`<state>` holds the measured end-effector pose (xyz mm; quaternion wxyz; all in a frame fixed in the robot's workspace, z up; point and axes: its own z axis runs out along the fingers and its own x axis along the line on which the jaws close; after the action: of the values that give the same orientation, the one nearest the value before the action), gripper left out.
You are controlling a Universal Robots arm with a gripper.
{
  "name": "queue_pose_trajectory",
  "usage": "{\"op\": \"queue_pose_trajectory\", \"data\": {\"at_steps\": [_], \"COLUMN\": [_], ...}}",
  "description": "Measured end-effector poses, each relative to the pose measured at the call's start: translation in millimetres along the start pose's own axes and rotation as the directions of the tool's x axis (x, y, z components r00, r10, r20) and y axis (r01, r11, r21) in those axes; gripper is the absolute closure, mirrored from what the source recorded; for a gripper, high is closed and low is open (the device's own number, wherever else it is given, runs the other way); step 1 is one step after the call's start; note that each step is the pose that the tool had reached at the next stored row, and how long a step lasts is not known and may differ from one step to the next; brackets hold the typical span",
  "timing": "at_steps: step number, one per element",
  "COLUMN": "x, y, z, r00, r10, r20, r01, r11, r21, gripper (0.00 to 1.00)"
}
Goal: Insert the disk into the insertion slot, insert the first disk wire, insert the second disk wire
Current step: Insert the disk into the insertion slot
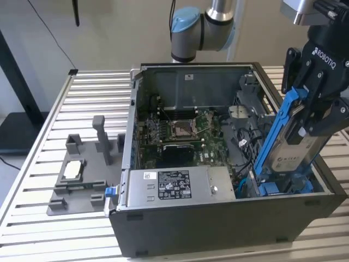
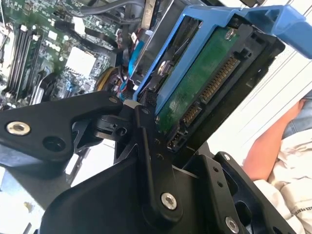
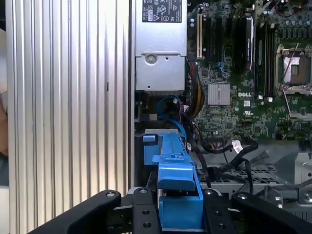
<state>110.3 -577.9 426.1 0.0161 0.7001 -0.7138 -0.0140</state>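
Gripper (image 1: 313, 117): clamped on disk (image 1: 289, 157), grip taken across blue bracket (image 1: 277, 134).
Disk: steeply tilted, lower end down inside computer case (image 1: 218, 229) at exterior view's right end, at mouth of insertion slot (image 1: 281, 187); not seated.
Risks for you to watch: tilt looks off slot axis, so bracket may jam on cage edge. Blue cable (image 3: 170, 103) lies near bay and could snag or get pinched under disk.
Arm pose: wrist above case's right end, tool canted with disk. Base and shoulder joint (image 1: 191, 33) stand behind case.
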Motion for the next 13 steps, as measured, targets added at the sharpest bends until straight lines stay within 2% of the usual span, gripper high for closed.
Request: {"op": "queue_pose_trajectory", "data": {"at_steps": [4, 13], "x": [-0.1, -1.6], "y": [-0.3, -1.1], "z": [5.9, 7.2], "r00": [1.0000, 1.0000], "r10": [-0.001, -0.002], "r20": [-0.0002, 0.0022], "r01": [0.001, 0.002], "r11": [1.0000, 1.0000], "r21": [0.0001, 0.0055], "gripper": [0.67, 0.67]}}
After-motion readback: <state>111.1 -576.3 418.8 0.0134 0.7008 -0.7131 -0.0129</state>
